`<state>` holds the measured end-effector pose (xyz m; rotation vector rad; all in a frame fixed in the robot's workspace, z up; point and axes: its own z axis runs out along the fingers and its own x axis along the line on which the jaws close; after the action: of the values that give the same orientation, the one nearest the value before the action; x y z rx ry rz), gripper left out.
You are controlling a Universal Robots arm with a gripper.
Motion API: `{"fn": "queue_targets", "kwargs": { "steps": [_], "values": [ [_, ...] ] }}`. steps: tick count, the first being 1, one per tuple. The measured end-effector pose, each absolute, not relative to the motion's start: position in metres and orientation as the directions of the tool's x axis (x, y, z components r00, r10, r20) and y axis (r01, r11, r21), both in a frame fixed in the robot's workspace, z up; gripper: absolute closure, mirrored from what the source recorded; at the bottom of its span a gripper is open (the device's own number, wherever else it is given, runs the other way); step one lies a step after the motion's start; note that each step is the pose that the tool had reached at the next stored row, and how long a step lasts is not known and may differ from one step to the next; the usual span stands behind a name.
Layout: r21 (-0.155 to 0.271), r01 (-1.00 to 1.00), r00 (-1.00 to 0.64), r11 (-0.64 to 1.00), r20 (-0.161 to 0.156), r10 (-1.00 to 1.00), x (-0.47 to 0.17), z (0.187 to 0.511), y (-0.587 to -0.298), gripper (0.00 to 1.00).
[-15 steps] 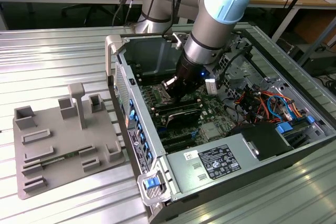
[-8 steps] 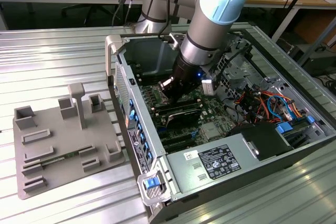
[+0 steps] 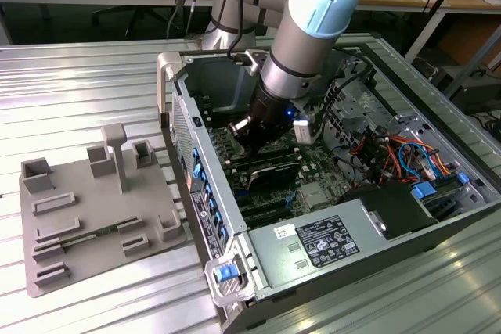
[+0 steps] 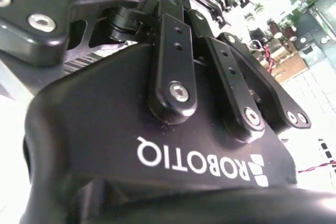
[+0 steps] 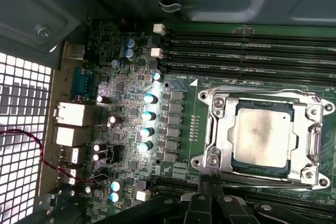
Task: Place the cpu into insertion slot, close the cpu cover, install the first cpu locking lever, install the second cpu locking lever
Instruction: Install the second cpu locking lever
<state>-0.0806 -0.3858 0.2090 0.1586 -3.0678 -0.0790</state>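
The cpu [image 5: 262, 137], a silver-grey square chip, lies in the insertion slot [image 5: 316, 145] on the green board. The cpu cover [image 5: 224, 129], a thin silver frame, lies flat around the chip, whose face shows through its window. A thin metal lever [image 5: 257, 91] runs along the socket's side towards the memory slots. My gripper [image 5: 208, 184] hangs just off the socket's opposite side, fingers pressed together with nothing between them. In the exterior view the gripper [image 3: 247, 146] reaches down inside the open computer case. The second wrist view shows the gripper's black body [image 4: 157, 129] from close by.
Long black memory slots [image 5: 252, 51] lie beyond the socket. A row of capacitors [image 5: 149, 115] and the rear ports [image 5: 68, 124] stand beside it, by the case's vent grille [image 5: 21, 150]. Outside the case, at the exterior view's left, a grey fixture plate [image 3: 94, 217] rests on the table.
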Motion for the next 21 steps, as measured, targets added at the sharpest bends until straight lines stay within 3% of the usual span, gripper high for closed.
{"fn": "queue_targets", "kwargs": {
  "steps": [21],
  "values": [
    [0.058, -0.113, -0.991, 0.992, 0.065, -0.117, -0.092, 0.205, -0.379, 0.89]
  ]
}}
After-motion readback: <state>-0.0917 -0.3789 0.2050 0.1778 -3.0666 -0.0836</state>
